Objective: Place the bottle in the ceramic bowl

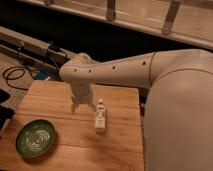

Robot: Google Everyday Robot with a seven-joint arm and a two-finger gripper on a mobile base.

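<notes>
- One small whitish plastic bottle with a squarish body, a narrow neck and a small cap stands on the pale wooden plank table, a little right of the table's middle; it looks upright, cap uppermost; nothing grips it
- One round shallow green-glazed ceramic bowl with pale spiral rings inside and a dark rim sits on the near left part of the table, close to the left edge; nothing lies in it; it is well apart from the bottle, which is to its right and somewhat farther back
- One white two-finger gripper hangs over the middle of the table, pointing downward, just beside the bottle on its left and well above the bottle's cap; whether it touches the bottle cannot be told, though a thin strip of table seems to show between them
- Both fingers point down and stand a narrow way apart with nothing between them; their tips are well above the table top
- One thick white robot arm dotted with small dark holes reaches from the right across the far part of the table, bending down at a rounded joint above the gripper; the large white robot body fills the right side of the view
- Several black cables lie on the floor beyond the table's far left corner; a pale railing with upright posts runs across the far background
</notes>
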